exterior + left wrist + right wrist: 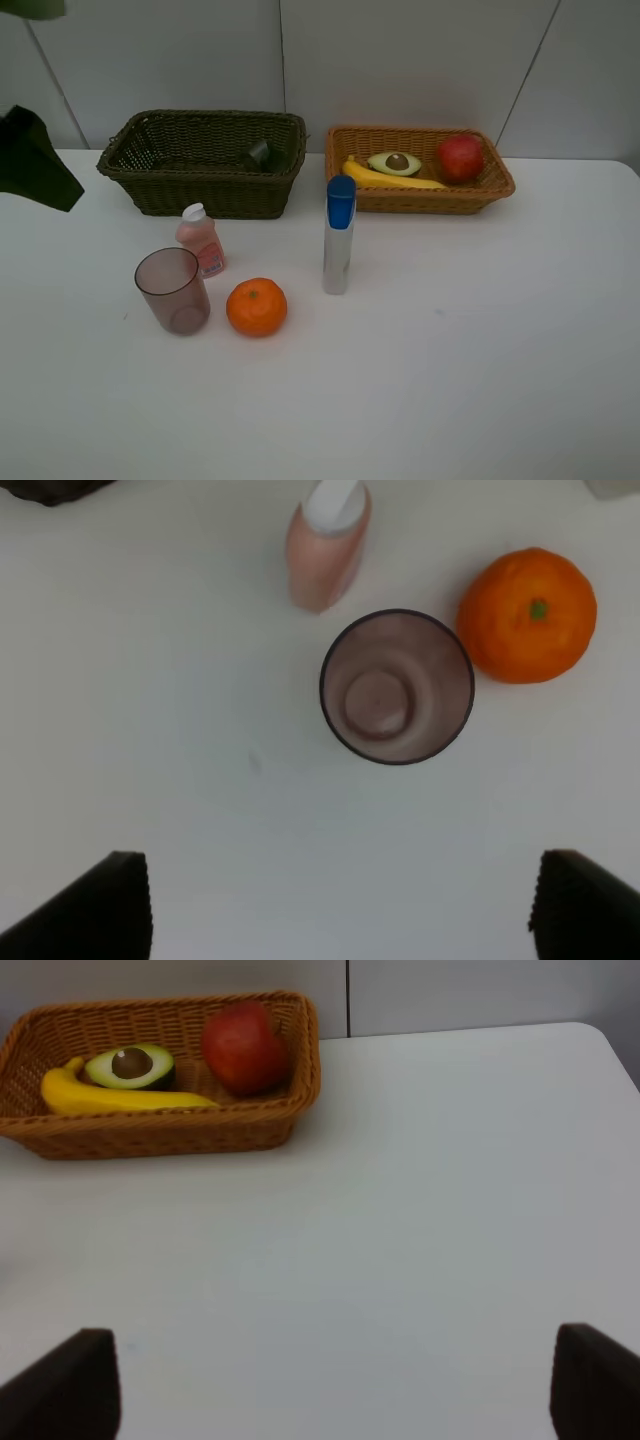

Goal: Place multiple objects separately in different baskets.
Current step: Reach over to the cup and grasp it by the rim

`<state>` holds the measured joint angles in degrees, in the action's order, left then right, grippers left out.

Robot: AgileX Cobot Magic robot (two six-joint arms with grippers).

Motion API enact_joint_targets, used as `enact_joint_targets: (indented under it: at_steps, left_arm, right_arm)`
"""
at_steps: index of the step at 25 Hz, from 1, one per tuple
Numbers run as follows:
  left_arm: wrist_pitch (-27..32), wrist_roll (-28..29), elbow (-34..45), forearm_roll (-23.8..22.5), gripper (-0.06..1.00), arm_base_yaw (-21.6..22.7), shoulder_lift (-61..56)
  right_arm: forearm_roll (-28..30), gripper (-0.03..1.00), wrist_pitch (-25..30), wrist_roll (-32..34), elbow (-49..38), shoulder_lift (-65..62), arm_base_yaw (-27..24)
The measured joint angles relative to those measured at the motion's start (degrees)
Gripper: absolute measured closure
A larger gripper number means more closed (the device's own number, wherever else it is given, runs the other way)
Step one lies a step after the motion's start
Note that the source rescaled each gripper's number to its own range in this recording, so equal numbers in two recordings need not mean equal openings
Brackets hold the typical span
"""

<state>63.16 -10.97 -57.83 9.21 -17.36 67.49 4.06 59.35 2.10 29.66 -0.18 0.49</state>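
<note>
Here, translucent pinkish-brown cup (397, 687) upright, orange (527, 615) beside, left fingers (100, 912), right fingers (70, 1388) spread, empty.

- White table (480, 380): carries all items below.
- Rear: dark olive-brown wicker basket (215, 195) and light orange-tan wicker basket (420, 200), side by side, apart.
- Front left: pink white-capped bottle (202, 242), translucent cup (173, 290) and orange (257, 307), clustered.
- Centre: silver blue-capped tube (338, 240), upright.

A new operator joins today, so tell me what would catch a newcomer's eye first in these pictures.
The bright orange on the white table stands out first, beside a translucent cup and a pink bottle. Right of it the blue-capped tube stands upright near the table's middle. At the back, the light basket holds a red apple, banana and avocado half, next to a dark basket.
</note>
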Motion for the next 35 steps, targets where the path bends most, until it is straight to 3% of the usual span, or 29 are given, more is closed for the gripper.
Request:
enact_joint_targets:
  at_steps: [19,35]
  left_arm:
    - [-3.7,-0.6,-0.5,0.7,-0.06,0.0,17.1]
    - [-12.2,-1.5,-0.5,0.8,-0.06,0.0,28.6]
  right_arm:
    - [0.0,0.12,0.0,0.0,0.0,0.0,0.0]
    - [0.0,0.12,0.0,0.0,0.0,0.0,0.0]
